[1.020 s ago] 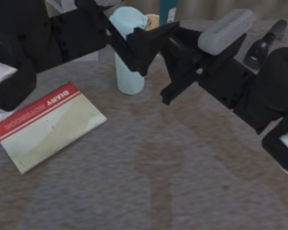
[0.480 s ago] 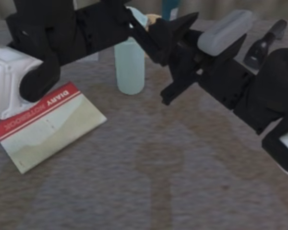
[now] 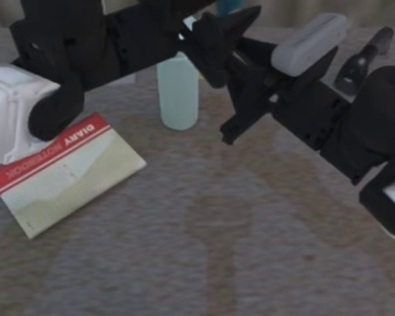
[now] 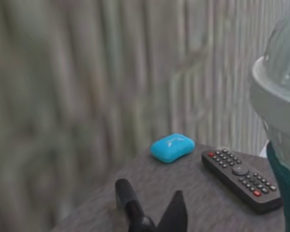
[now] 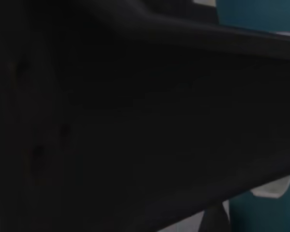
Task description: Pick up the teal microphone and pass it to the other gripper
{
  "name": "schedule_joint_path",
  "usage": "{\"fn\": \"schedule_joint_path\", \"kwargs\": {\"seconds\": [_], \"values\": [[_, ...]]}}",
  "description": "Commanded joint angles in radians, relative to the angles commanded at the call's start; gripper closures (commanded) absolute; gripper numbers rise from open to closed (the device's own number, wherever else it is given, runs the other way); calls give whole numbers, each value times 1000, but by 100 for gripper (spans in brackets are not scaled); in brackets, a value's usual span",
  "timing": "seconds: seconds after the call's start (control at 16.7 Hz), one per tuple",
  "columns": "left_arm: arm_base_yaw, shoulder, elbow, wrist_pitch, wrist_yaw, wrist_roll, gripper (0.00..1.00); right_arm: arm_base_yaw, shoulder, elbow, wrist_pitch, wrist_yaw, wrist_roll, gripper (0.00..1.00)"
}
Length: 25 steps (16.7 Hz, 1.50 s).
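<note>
- A grey-brown woven cloth covers the table (image 3: 204, 250); in the left wrist view a pale, blurred curtain hangs behind the table's far edge.
- Landmark: the pale blue bottle (image 3: 178, 92), upright on the cloth near the far edge.
- The left gripper (image 3: 217, 39) sits just right of the bottle's top, its black pointed fingers (image 3: 240, 20) aimed at the right gripper; I cannot tell how far its jaws are parted or whether they hold anything.
- The right gripper (image 3: 240, 85) lies right of the bottle, touching or overlapping the left gripper; its jaw state cannot be told either.
- The teal microphone (image 4: 280, 116) shows only in part: its white head and teal handle fill one edge of the left wrist view, and a teal sliver (image 3: 229, 6) peeks out beyond the bottle, above the left gripper.
- The right wrist view is nearly dark.
- A red-banded diary notebook (image 3: 66, 174) lies left of the bottle, nearer the viewer.
- A black handheld scanner (image 3: 362, 62) lies far right of the bottle.
- Only the left wrist view shows a black remote control (image 4: 239, 176) and a small blue soap-like block (image 4: 172, 147).
</note>
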Motion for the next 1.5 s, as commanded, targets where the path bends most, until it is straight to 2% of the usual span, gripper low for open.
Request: {"fn": "schedule_joint_path", "kwargs": {"seconds": [0.24, 0.78, 1.5], "values": [[0, 0, 0, 0, 0, 0, 98, 0, 0, 0, 0, 0, 0, 100], [0, 0, 0, 0, 0, 0, 100, 0, 0, 0, 0, 0, 0, 100], [0, 0, 0, 0, 0, 0, 100, 0, 0, 0, 0, 0, 0, 10]]}}
